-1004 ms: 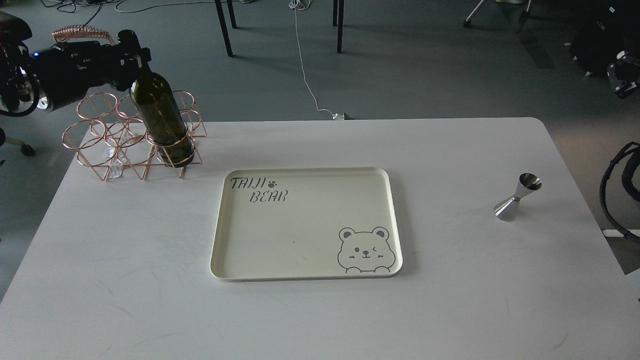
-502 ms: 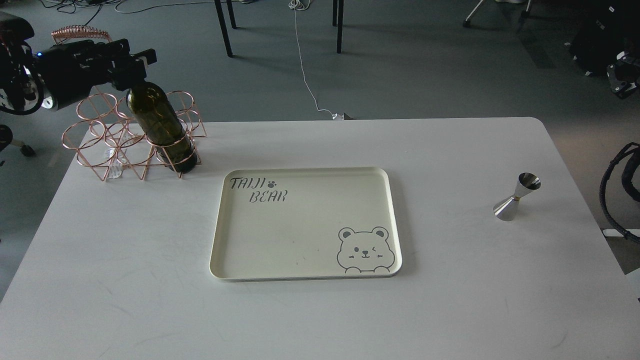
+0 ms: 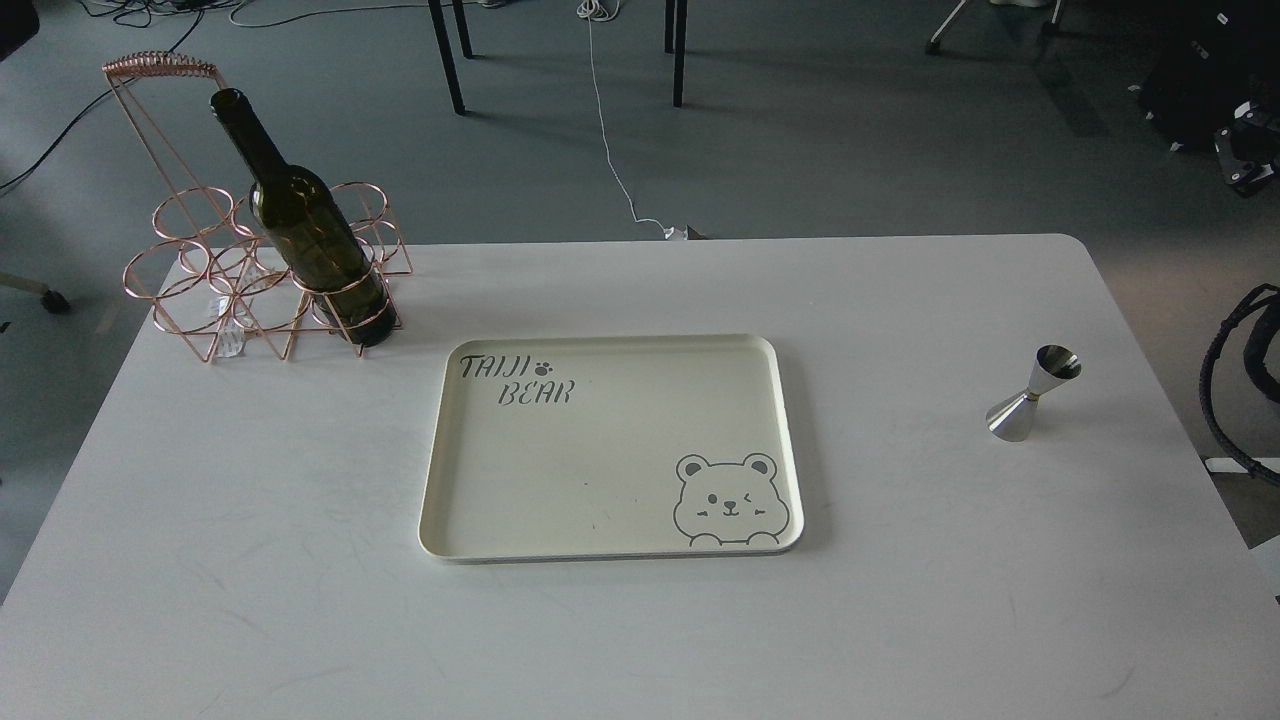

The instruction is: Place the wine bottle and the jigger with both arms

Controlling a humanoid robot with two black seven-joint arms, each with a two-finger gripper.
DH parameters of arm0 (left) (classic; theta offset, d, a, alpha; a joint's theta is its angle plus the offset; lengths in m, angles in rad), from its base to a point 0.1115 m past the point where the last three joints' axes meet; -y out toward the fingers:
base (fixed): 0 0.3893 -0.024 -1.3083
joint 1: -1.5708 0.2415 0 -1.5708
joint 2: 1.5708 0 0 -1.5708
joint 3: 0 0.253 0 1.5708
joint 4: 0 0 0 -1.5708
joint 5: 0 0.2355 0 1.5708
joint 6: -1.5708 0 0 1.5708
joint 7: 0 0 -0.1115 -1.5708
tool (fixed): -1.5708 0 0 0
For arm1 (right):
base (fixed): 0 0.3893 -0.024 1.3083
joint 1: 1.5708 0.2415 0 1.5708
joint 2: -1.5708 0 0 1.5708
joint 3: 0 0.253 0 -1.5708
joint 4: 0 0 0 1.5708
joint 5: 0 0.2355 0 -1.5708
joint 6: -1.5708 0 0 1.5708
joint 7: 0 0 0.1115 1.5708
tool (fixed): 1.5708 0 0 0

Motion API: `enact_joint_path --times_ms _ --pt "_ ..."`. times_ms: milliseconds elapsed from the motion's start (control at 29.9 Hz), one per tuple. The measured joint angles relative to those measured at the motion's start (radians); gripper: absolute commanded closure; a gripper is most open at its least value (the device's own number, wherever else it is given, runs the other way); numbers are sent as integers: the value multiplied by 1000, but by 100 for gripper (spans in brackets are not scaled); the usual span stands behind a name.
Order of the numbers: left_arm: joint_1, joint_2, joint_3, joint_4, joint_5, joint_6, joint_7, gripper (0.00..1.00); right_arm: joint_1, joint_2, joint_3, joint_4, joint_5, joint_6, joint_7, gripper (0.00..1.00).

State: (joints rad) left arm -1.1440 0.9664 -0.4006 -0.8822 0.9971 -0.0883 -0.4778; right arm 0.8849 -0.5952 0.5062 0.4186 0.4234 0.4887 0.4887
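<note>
Bottle (image 3: 312,235): dark green glass, no label, standing in the front right ring of a copper wire rack (image 3: 215,290) at the far left corner of the table (image 3: 250,560). It leans with its neck toward the upper left in this view. Nothing holds it.

Jigger (image 3: 1030,398): small steel hourglass cup, upright on its wider bell at the right side of the table, well apart from everything else.

Tray (image 3: 450,470): cream, printed with a bear and lettering, at the table's middle, with nothing on it.

Left end effector: not in view, so I cannot tell whether it is wide or narrow.

Right end effector: not in view either; only part of the black arm and looped black cable show at the right edge.

Bottle handling: likely heavy for its width, stiff, smooth and breakable. The neck is the free part to grip, since the ring hides the lower body. A tall bottle held high may swing, so a firm hold just under the lip or at the shoulder seems safest.

Jigger handling: light, rigid, polished and probably slippery. The narrow waist at the gold band looks like the natural place to pinch; pushing on a bell would likely tip it.

Progress: the bottle looks placed; the jigger appears untouched.
</note>
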Motion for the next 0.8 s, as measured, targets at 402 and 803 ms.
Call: enact_joint_path --times_ms 402,803 --pt "35 -56 11 219 -675 -65 6 2 -6 8 4 -56 -5 0 0 1" --pt "108 -117 -1 405 -1283 -268 85 2 -1 39 25 -82 -2 0 0 1"
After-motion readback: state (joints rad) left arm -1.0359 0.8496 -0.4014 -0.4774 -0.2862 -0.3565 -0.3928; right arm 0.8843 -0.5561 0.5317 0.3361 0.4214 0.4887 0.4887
